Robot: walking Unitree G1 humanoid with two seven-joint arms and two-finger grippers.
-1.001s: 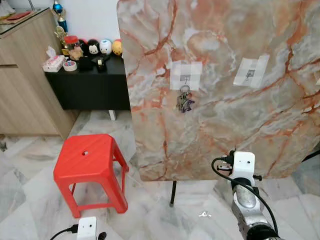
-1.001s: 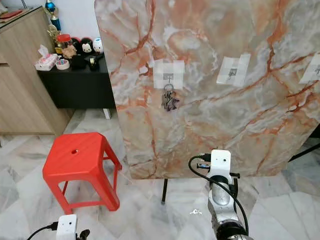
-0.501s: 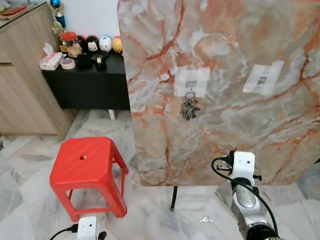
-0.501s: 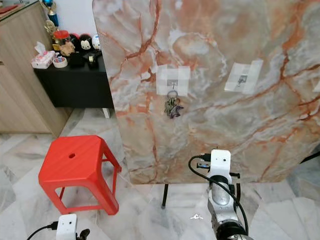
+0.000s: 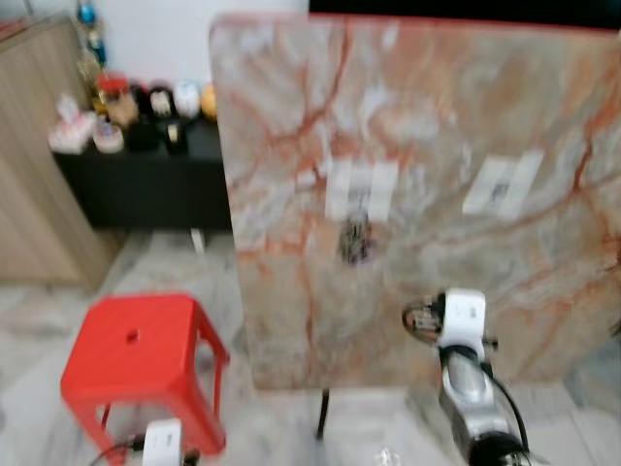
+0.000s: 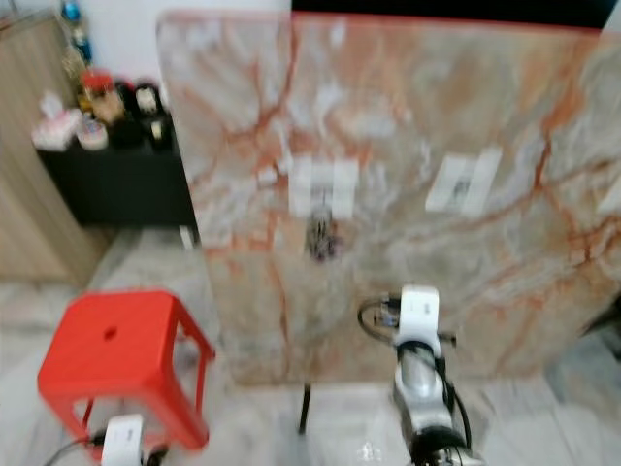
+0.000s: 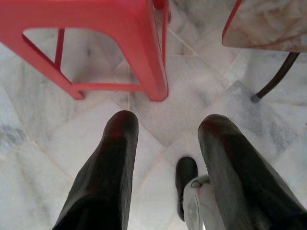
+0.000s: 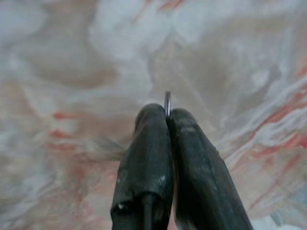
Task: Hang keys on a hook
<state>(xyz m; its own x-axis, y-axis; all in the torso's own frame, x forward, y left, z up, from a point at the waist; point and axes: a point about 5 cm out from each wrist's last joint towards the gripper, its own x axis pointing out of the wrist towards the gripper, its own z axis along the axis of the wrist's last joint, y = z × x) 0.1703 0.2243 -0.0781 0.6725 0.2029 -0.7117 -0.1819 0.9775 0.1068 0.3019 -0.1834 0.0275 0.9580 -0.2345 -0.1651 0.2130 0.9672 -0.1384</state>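
1. Keys hang on a hook taped to an upright marble-patterned board.
2. A red stool stands just left of the board's edge, on open marble floor.
3. Right gripper, pressed closed, pinches a thin metal sliver before the board.
4. Left gripper hangs open above the floor.

the right arm is a silver, rounded limb topped by a white boxy wrist module, with a black cable looping off its side. the left gripper has two long, glossy black fingers, rounded at the tips.
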